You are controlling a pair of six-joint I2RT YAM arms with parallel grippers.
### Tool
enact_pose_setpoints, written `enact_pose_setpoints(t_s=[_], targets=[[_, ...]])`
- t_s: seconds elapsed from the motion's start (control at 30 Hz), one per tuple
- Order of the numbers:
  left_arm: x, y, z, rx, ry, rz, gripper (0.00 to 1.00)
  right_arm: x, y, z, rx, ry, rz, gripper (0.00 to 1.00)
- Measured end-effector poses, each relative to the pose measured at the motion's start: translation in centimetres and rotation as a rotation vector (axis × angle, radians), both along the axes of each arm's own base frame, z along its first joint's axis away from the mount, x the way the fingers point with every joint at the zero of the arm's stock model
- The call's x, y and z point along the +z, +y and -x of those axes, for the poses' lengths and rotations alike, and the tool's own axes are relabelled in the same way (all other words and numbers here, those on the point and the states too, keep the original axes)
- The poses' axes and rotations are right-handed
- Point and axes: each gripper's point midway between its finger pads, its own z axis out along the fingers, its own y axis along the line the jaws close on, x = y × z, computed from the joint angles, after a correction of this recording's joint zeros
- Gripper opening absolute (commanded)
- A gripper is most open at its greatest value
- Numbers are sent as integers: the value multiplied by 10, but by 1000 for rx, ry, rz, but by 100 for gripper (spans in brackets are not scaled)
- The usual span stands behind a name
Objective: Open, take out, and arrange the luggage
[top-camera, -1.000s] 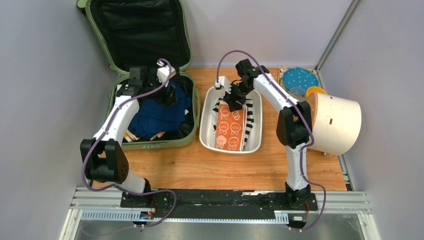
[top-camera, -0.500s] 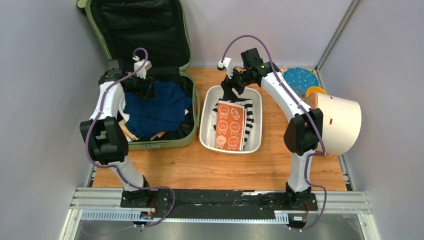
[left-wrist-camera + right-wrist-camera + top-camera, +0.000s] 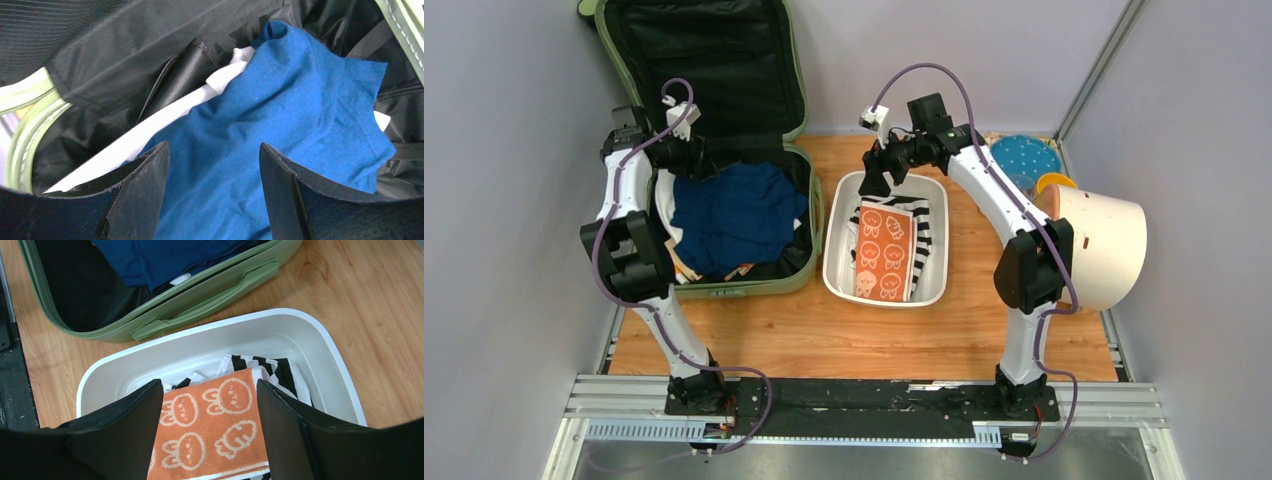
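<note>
While gaping empty, the left claw is hovering over a shirt inside the suitcase. The right claw is gaping above the tub.

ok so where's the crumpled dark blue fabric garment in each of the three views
top external: crumpled dark blue fabric garment left of centre, inside the open sage-green hard-shell suitcase.
left wrist: fills the centre and right.
right wrist: at the top edge, left of centre.
shared landmark: the suitcase's green rim, visible in every view.
</note>
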Motion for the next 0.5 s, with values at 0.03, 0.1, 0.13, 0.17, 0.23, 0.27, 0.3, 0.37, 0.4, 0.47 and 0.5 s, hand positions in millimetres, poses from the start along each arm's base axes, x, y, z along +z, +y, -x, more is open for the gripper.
enact_pose_setpoints(t_s=[0.03,0.1,0.13,0.17,0.23,0.27,0.3,0.37,0.4,0.47,0.5], targets=[[-7,-1,-3,-22,3,2,75,-1,0,0,-1,5,-1,73],[-18,-3,-5,-60,14,6,75,-2,0,0,-1,8,0,73],[-24,-4,-7,-80,19,9,75,-2,0,0,-1,9,0,73],[-30,-5,-8,-103,22,6,75,-3,0,0,-1,9,1,73],[-42,-7,-5,-144,42,4,72,-3,0,0,-1,9,1,73],[-47,-9,-2,-167,51,0,66,-3,0,0,-1,9,1,73],[-51,-10,1,-188,56,-8,60,-3,0,0,-1,9,1,73],[-59,-13,8,-232,60,-31,40,-3,1,0,0,11,1,73],[-61,-15,10,-255,55,-42,33,-3,1,0,1,12,-1,73],[-68,-22,21,-302,49,-59,2,-2,3,-2,6,13,-5,73],[-69,-27,27,-316,42,-62,0,-1,4,-3,8,13,-9,73]])
